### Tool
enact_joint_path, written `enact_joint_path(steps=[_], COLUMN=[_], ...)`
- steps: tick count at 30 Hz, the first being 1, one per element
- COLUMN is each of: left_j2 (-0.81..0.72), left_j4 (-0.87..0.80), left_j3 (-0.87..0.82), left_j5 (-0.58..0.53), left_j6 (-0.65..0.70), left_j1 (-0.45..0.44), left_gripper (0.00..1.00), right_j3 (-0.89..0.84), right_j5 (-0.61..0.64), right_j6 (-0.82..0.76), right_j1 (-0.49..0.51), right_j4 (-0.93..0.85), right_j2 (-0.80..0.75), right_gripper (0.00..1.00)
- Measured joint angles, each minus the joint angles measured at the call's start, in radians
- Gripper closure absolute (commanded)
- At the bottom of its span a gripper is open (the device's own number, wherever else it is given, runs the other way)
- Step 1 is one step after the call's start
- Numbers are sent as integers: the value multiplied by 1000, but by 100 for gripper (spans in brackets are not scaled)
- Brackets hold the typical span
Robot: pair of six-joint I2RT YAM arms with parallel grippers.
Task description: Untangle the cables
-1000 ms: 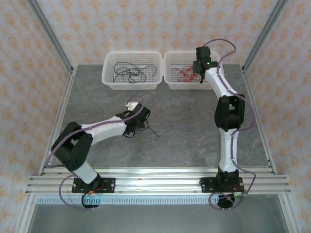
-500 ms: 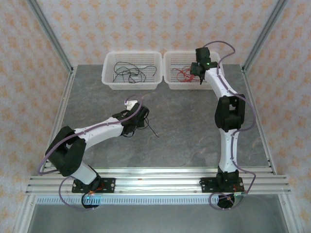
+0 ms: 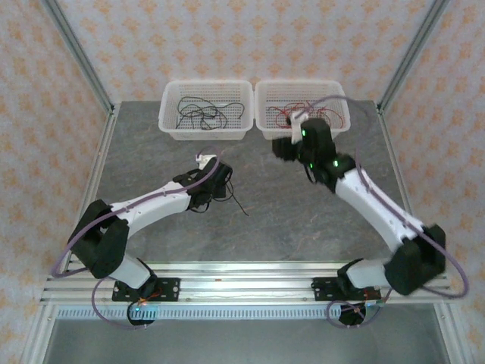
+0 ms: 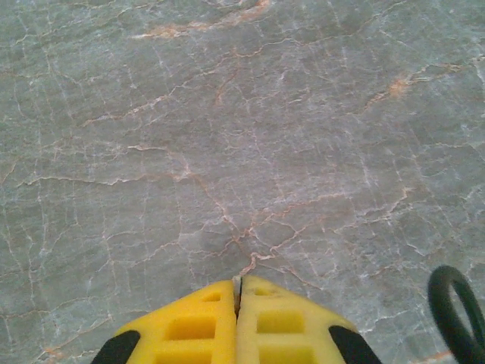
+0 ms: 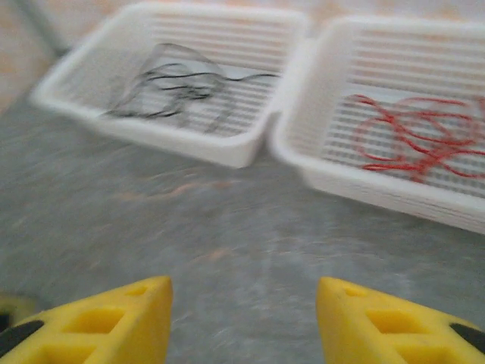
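Cables: sorted by colour into 2 white slotted baskets at the far edge of the table. Black wires (image 3: 203, 114) lie in a loose, curly tangle in the left basket (image 3: 204, 136). They are thin, w/ loops overlapping and a few ends trailing toward the rim. Red wires (image 3: 286, 115) sit in the right basket (image 3: 297, 83), also thin and curled, in a flatter heap. The baskets stand side by side, rims touching or nearly so.

Right wrist view, somewhat blurred: black wires (image 5: 170, 83) bunched mid-basket, red wires (image 5: 417, 136) spread in wide arcs over the slotted floor.

One more thin black wire (image 3: 239, 203) hangs over the grey marbled table (image 3: 280, 220), running out from the left gripper (image 3: 218, 188).

Left gripper (image 4: 237, 287): yellow fingertips pressed together, a thin dark wire pinched btwn them. A dark loop (image 4: 453, 315) curves at the lower right, just beside the fingers; can't tell if it's that wire.

Right gripper (image 5: 242, 292): jaws apart, nothing btwn them, high over the table and facing the baskets; from above it (image 3: 282, 146) sits just in front of the right basket.
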Motion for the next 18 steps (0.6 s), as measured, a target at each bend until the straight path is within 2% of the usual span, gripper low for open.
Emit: enact_joint_path(steps=[3, 7, 12, 18], left_j2=[-4, -7, -10, -11], left_j4=[-22, -47, -69, -76], left_j3=[19, 36, 39, 39], left_j5=[14, 27, 35, 36], left_j6=[21, 36, 47, 47], left_j1=[0, 0, 0, 0], left_gripper=[100, 100, 100, 100], right_j3=[-219, -377, -399, -364], right_j5=[-92, -176, -202, -196], right_j6=[-48, -74, -75, -72], right_j1=[78, 178, 283, 354], right_j4=[105, 199, 329, 430], right_j2=[-115, -140, -113, 12], right_gripper=[48, 48, 49, 50])
